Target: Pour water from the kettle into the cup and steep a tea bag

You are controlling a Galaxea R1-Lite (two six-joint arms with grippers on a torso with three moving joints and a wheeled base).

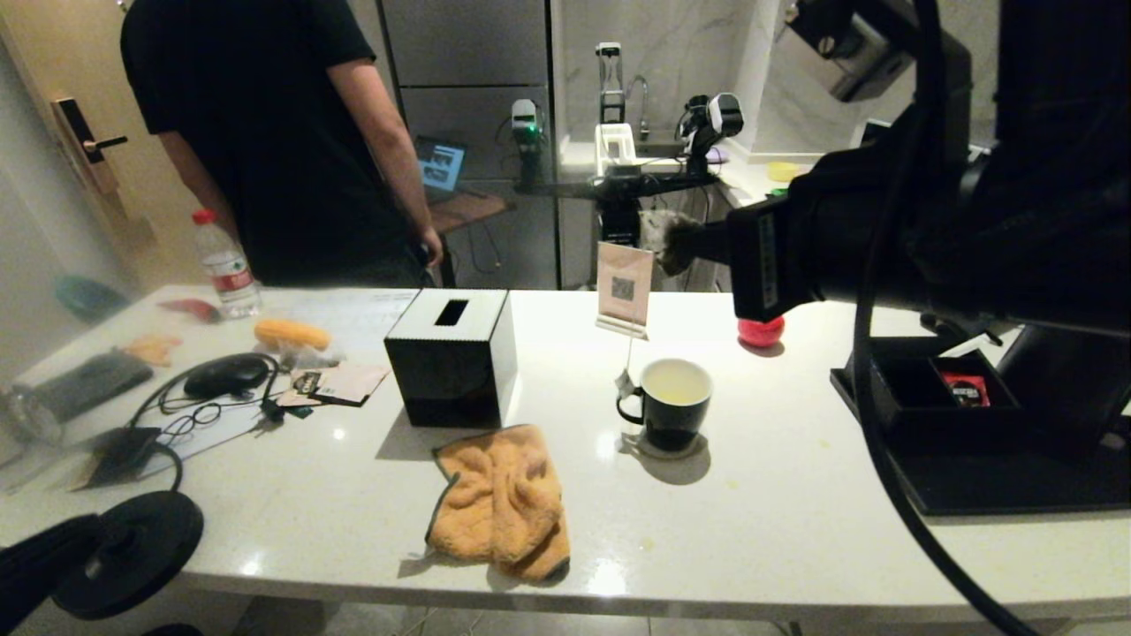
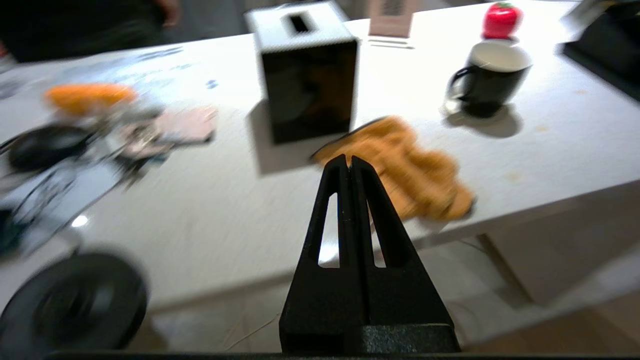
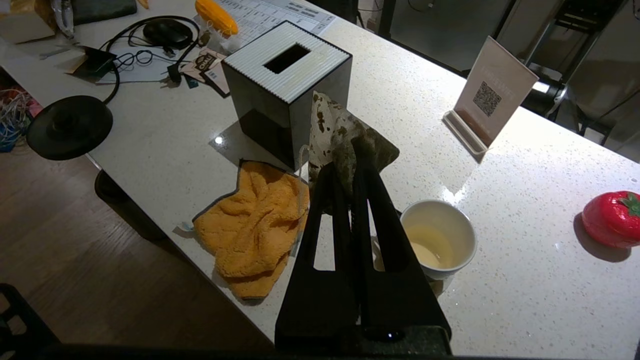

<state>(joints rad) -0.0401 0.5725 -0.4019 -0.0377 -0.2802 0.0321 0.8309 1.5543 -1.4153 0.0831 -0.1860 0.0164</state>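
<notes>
My right gripper [image 3: 345,161] is shut on the tea bag [image 3: 327,127], a wet speckled pouch, and holds it in the air above the table, up and to the side of the cup [image 3: 439,240]. Its string [image 1: 628,353] hangs down toward the cup's handle. The black cup [image 1: 676,402] stands on the white table [image 1: 795,530] and holds pale yellowish water [image 3: 435,245]. The kettle is out of view. My left gripper [image 2: 348,159] is shut and empty, off the table's front edge at the left.
A black tissue box [image 1: 451,353] and an orange cloth [image 1: 504,503] lie left of the cup. A black disc with a cord [image 1: 132,548] sits front left. Behind are a QR card stand [image 1: 625,287] and a red tomato-shaped object [image 1: 761,331]. A person [image 1: 274,132] stands behind the table.
</notes>
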